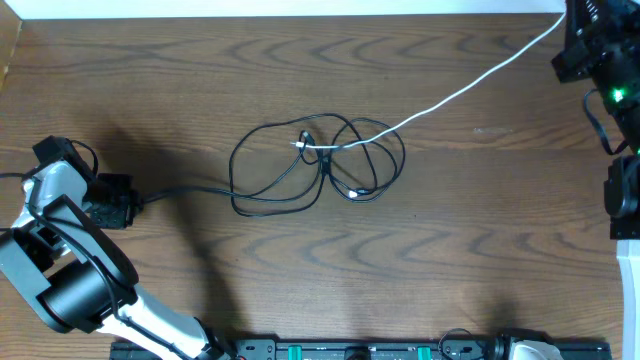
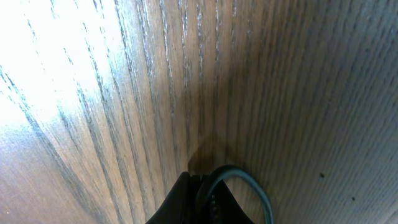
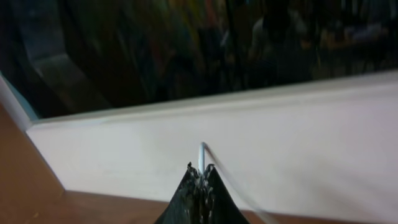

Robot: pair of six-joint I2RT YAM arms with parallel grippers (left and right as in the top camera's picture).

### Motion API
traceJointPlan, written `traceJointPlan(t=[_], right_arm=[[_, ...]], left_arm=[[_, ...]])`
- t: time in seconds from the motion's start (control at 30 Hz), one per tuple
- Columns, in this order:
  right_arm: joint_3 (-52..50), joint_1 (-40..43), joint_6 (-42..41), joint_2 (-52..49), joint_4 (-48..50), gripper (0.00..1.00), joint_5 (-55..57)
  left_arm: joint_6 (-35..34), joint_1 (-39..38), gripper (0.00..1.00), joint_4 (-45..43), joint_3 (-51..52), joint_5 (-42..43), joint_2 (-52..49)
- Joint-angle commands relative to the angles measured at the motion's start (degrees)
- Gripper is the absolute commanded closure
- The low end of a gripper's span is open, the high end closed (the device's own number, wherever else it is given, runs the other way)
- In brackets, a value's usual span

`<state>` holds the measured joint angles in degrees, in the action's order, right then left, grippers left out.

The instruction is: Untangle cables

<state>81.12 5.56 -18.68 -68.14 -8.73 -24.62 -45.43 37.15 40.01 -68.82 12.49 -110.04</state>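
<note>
While the left pincer [image 2: 199,183], at the left side of the brown wooden table [image 1: 480,250], is clenched on the thin black cable [image 2: 252,177], the tangled loops [image 1: 326,158] lie in the table's middle. Farther, at the far edge, the right pincer [image 3: 200,177] grasps the thin white cable [image 3: 201,154]. I judge the pulling-apart step is in hand; next, draw both cables outward slowly, so the loops open, not tighten.

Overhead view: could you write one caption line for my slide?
Left hand grips the black cable, right hand the white cable, a tangle between them.
</note>
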Motion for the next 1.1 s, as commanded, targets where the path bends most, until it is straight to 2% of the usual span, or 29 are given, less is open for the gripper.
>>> traceJointPlan(t=[0.0, 0.13, 0.4, 0.53, 0.63, 0.87, 0.93, 1.07], right_arm=[[0.94, 0.35, -0.61, -0.35, -3.41, 0.99, -0.85], [0.96, 0.79, -0.55, -0.31, -4.61, 0.99, -0.39], [0.96, 7.04, -4.24, 2.27, 7.96, 0.99, 0.44], [0.96, 8.87, -4.28, 2.8, 10.93, 0.99, 3.54], [0.96, 9.53, -5.68, 2.89, 11.76, 0.99, 9.84], [0.94, 9.57, -18.1, 2.89, 6.25, 0.99, 29.44], [0.94, 9.55, -21.0, 2.8, 2.75, 0.99, 30.51], [0.94, 9.55, -21.53, 1.88, -4.46, 0.99, 25.27]], left_arm=[[-0.92, 0.55, 0.93, -0.09, 0.48, -1.68, 0.28], [-0.7, 0.55, 0.93, -0.24, 0.48, -3.98, 0.28], [-0.72, 0.5, 0.93, -0.26, 0.48, -5.73, 0.28], [-0.74, 0.5, 0.93, -0.5, 0.48, -6.03, 0.28], [-0.74, 0.5, 0.92, -0.63, 0.48, -7.28, 0.2], [-0.74, 0.5, 0.93, -0.87, 0.48, -7.65, -1.33], [-0.74, 0.5, 0.92, -1.09, 0.48, -7.61, -1.92], [-0.72, 0.46, 0.92, -1.25, 0.48, -5.79, -2.12]])
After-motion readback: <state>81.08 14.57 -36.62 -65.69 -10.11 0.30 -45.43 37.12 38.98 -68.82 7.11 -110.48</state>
